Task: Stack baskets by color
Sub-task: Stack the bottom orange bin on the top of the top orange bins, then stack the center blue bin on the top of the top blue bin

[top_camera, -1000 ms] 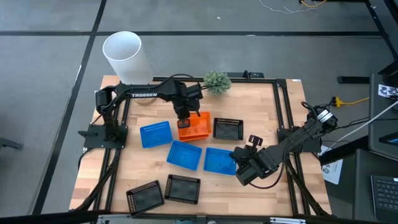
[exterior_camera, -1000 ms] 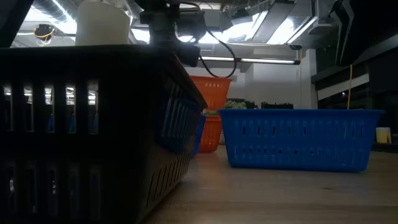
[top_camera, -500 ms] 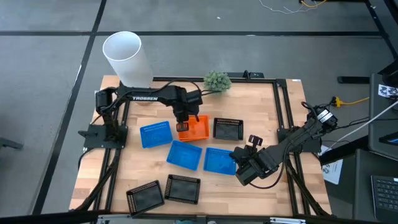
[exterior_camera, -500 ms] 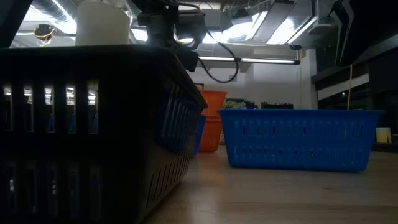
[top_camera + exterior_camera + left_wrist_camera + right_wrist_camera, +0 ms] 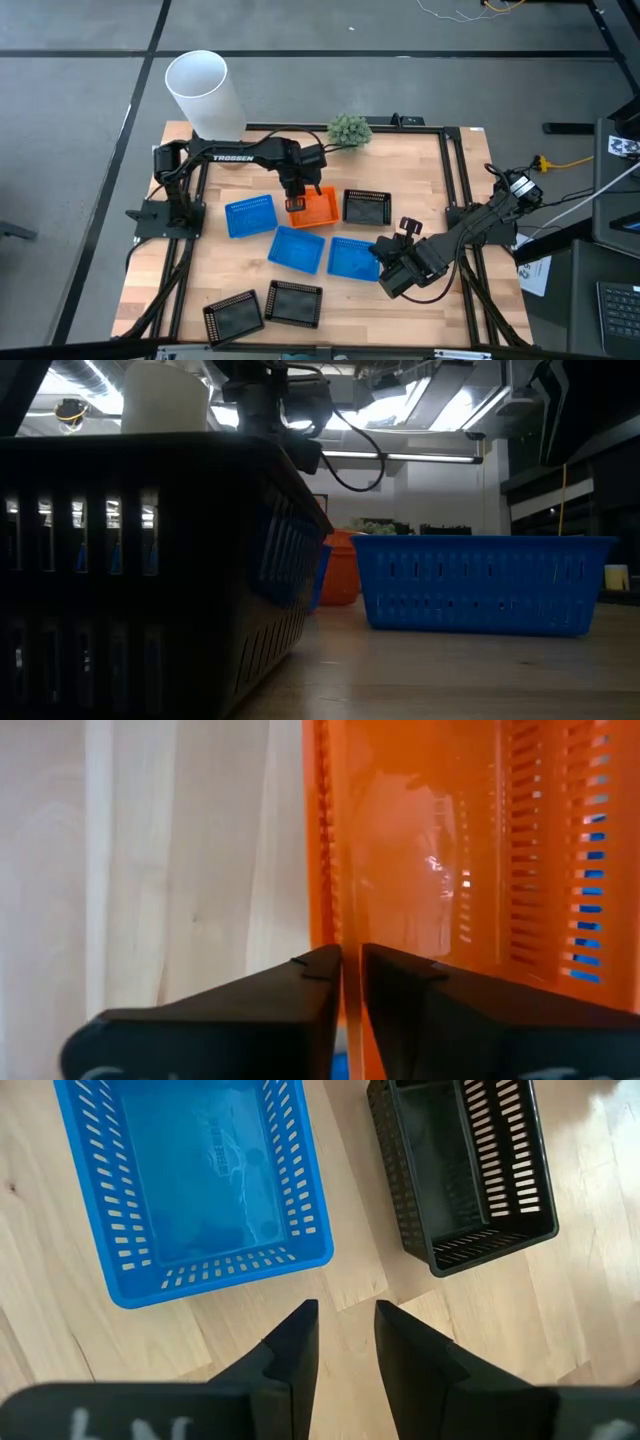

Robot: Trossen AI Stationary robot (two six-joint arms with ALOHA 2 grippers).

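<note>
— High view first: what sits on the pale wooden table (image 5: 250, 270)?

— Orange perforated plastic baskets (image 5: 318, 207) mid-table, flanked by three blue mesh baskets (image 5: 298, 248) and three black mesh baskets (image 5: 365, 207).

— And the pincers?

— Left gripper (image 5: 350, 970) pinches the orange basket's wall between nearly closed fingers. Right gripper (image 5: 342, 1325) hangs over bare wood, slightly parted, grasping nothing.

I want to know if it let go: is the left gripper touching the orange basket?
Touching. The left wrist view shows the left gripper with the orange basket wall between its fingers.
</note>
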